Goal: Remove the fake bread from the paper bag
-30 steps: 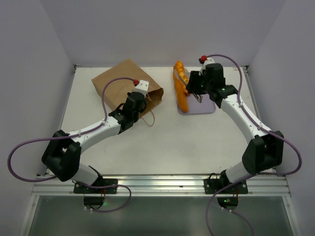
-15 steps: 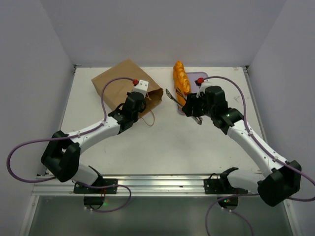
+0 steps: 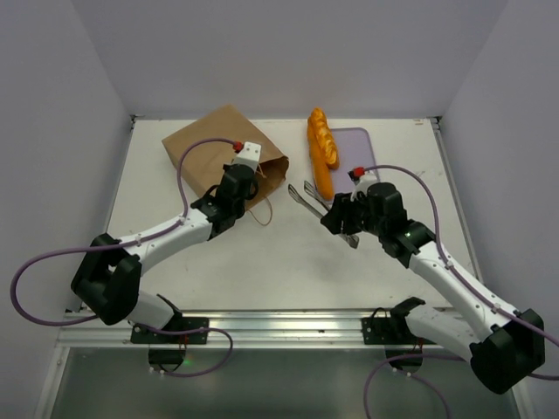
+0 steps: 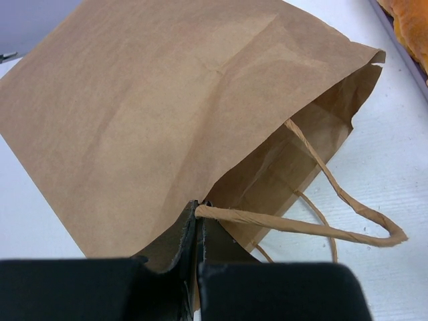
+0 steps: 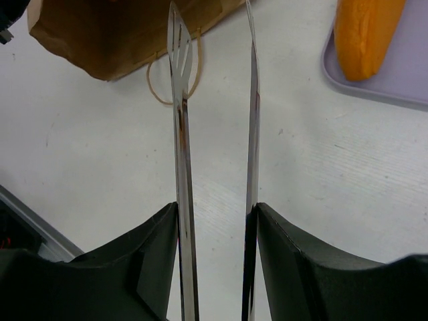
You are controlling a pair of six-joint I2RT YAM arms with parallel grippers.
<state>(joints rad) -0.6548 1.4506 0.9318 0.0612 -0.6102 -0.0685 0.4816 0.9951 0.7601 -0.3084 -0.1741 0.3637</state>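
Observation:
The paper bag (image 3: 214, 140) lies flat at the back left, its mouth facing right. My left gripper (image 3: 247, 179) is shut on one cord handle (image 4: 281, 224) at the mouth, jaws together (image 4: 198, 210). The bag's inside (image 4: 321, 127) looks dark, and no bread shows in it. Two orange fake bread loaves (image 3: 321, 153) lie along the left edge of the lavender tray (image 3: 354, 144). My right gripper (image 3: 341, 214) holds the metal tongs (image 5: 180, 100). The tong arms are spread and empty, pointing toward the bag (image 5: 114, 33). One loaf end (image 5: 368, 30) shows at the upper right.
The tray (image 5: 401, 80) sits at the back right of the white table. The bag's second handle loop (image 3: 262, 209) lies loose on the table. Walls enclose the table at the back and both sides.
My right arm has pulled back from the tray toward the near middle of the table, carrying the empty tongs. The bread stays on the tray. The left arm has not moved.

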